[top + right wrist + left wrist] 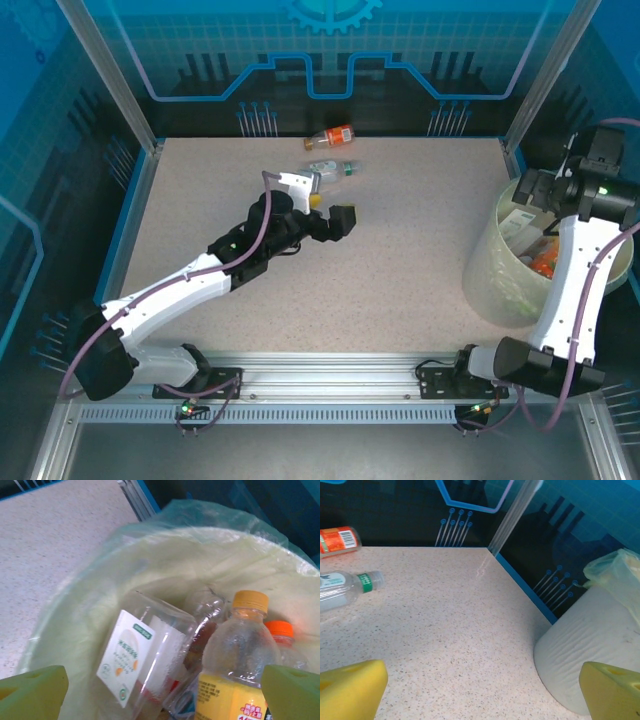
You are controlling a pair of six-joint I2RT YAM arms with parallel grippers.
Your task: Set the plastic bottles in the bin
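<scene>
Plastic bottles (338, 168) lay on their sides at the far counter (400, 280) just beyond the left jaws, which stood apart and empty, so an off-centre closure could roll one away, while the right jaws stood apart above the part-filled bin (488, 290).

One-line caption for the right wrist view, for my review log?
Open right gripper hovers over the bag-lined bin, above plastic bottles already inside, an orange-capped bottle nearest the lens.
</scene>
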